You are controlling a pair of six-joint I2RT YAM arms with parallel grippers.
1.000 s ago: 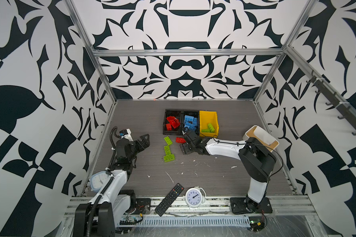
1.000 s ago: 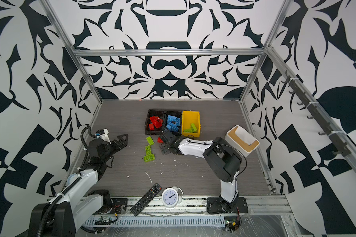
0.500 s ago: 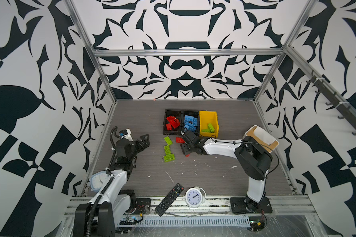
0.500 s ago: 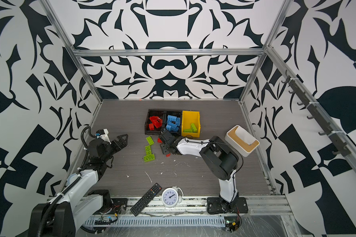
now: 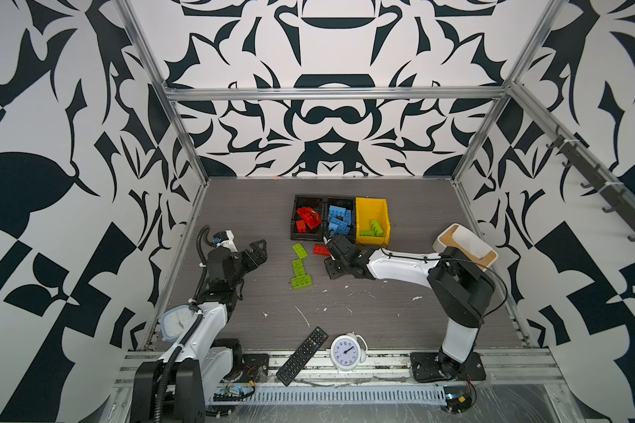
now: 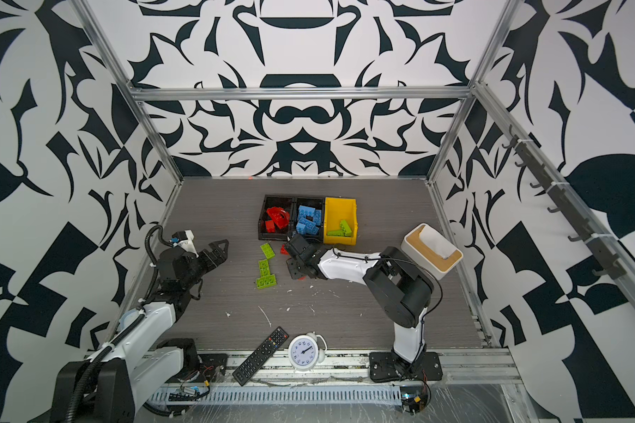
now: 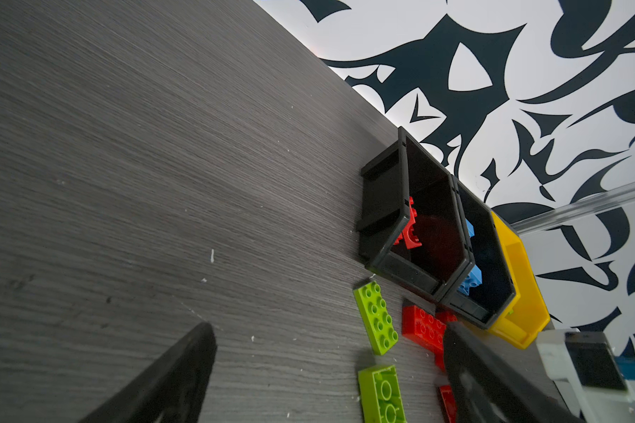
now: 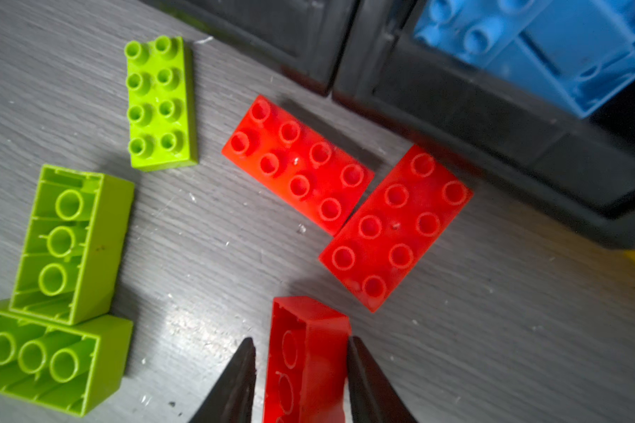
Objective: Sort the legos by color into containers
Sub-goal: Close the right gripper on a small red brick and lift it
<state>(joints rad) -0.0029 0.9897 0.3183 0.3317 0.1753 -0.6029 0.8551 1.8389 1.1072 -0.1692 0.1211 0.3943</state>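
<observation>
Left fingers (image 7: 169,384) apart, idle; lime bricks (image 7: 376,318) lie ahead of them. Right fingers (image 8: 231,388) straddle a red brick (image 8: 308,366) tipped on its side on the surface: one touches, whether clamped I cannot tell. Light, rigid, slick; I'd pinch its long walls. Two flat red bricks (image 8: 297,164) just ahead and the black bins (image 8: 455,110) beyond crowd the lift.

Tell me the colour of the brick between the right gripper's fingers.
The brick is red; the right wrist view shows it best.
</observation>
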